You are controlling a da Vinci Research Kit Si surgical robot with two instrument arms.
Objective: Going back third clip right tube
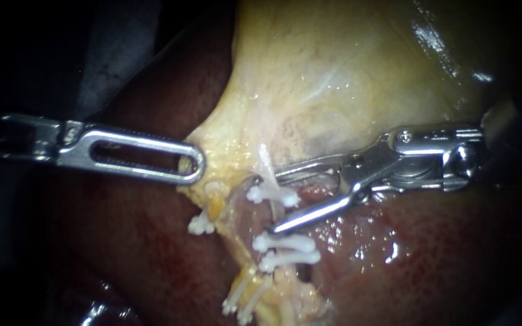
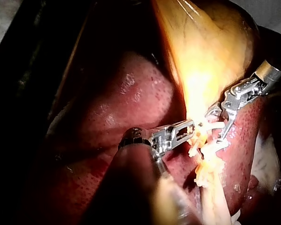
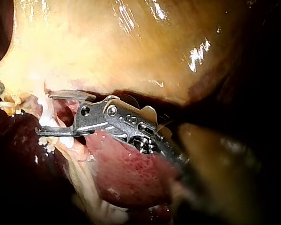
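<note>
So the right instrument (image 1: 275,202) sits with jaws wide apart around the farthest clip (image 1: 271,194) on the right tube (image 1: 271,212), two more clips (image 1: 285,242) nearer, while the left instrument (image 1: 191,164) is clamped on the gallbladder (image 1: 333,72) edge.

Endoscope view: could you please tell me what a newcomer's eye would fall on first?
White clips sit stacked at centre, with the right tool straddling the uppermost one, its jaws open. At left, the left tool grips the pale gallbladder edge over dark red liver.
</note>
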